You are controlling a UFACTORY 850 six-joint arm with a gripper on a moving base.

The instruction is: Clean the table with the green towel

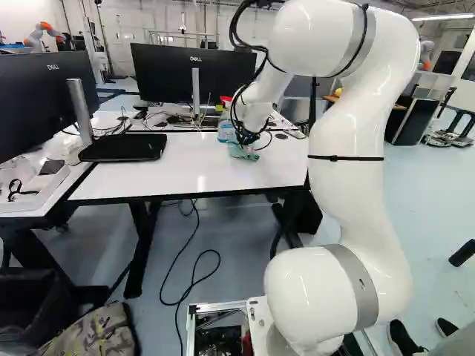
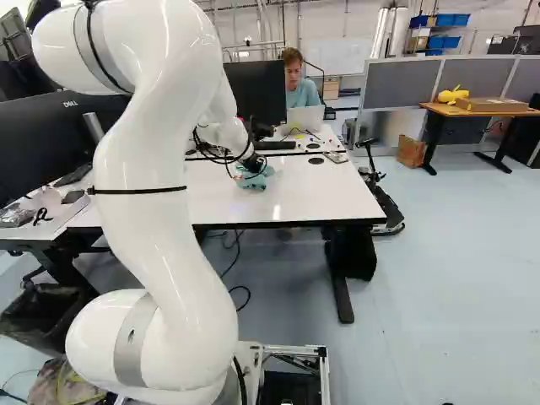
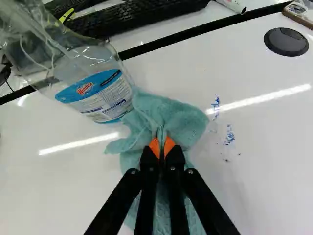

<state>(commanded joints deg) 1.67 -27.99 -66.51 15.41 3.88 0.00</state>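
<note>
You have the gripper [image 2: 255,164] nearly closed, its orange pads [image 3: 169,145] pinching a fold of the green towel [image 3: 183,120] between them. Your towel lies bunched on the white table [image 3: 274,166], beside the clear bottle [image 3: 100,93], with blue marks [image 3: 229,135] near its other side.

A white arm [image 1: 349,185] rises from its lowest joint [image 1: 319,297], well behind the tool [image 2: 256,164], and stands tall. Above and behind the tool, it bends over at a raised elbow [image 1: 326,33]; from there the forearm slopes forward and down to the white wrist [image 2: 226,135], just behind the tool. Black cables loop loosely around the wrist. The tool points down, its two black fingers close together and almost parallel. Their orange pads [image 3: 154,147] press in from two sides, gripping the towel [image 3: 183,120] between them.
</note>
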